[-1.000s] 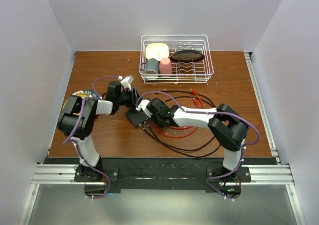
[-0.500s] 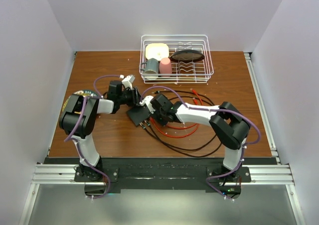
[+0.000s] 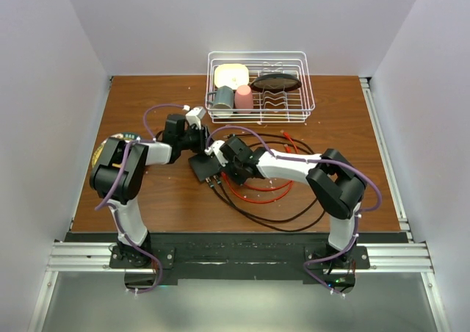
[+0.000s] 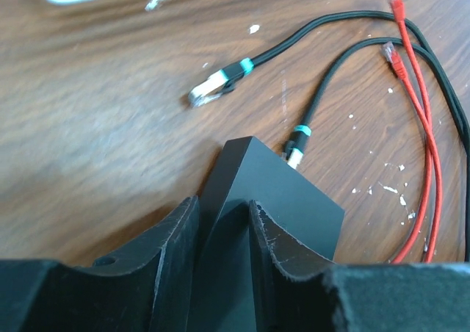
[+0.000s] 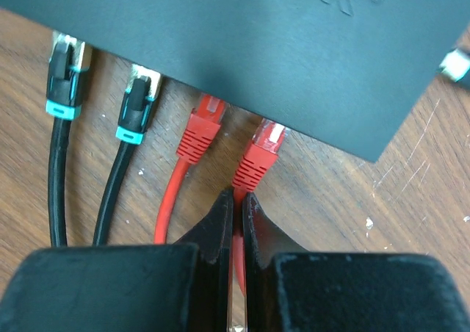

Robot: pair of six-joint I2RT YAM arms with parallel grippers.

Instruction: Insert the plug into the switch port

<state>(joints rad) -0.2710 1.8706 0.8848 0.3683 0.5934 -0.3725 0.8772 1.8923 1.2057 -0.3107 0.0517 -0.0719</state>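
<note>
The switch (image 3: 203, 170) is a flat matte-black box on the wooden table, between my two grippers. My left gripper (image 3: 198, 145) is shut on its edge; the left wrist view shows the jaws (image 4: 224, 225) clamping the switch (image 4: 294, 207). In the right wrist view, two black plugs with teal bands (image 5: 64, 75) and a red plug (image 5: 202, 126) sit in sockets along the edge of the switch (image 5: 242, 45). My right gripper (image 5: 239, 200) is shut on the red cable just behind a second red plug (image 5: 261, 152). That plug's tip is at the socket edge, but I cannot tell whether it is seated.
A white wire dish rack (image 3: 261, 89) with cups and dishes stands at the back. Red and black cables (image 3: 268, 196) loop on the table to the right of the switch. Loose black plugs (image 4: 209, 89) and red plugs (image 4: 396, 9) lie beyond it. A round disc (image 3: 117, 138) lies at the left.
The left gripper and the switch have shifted a little toward the back of the table. The right gripper holds the red plug at the switch's edge.
</note>
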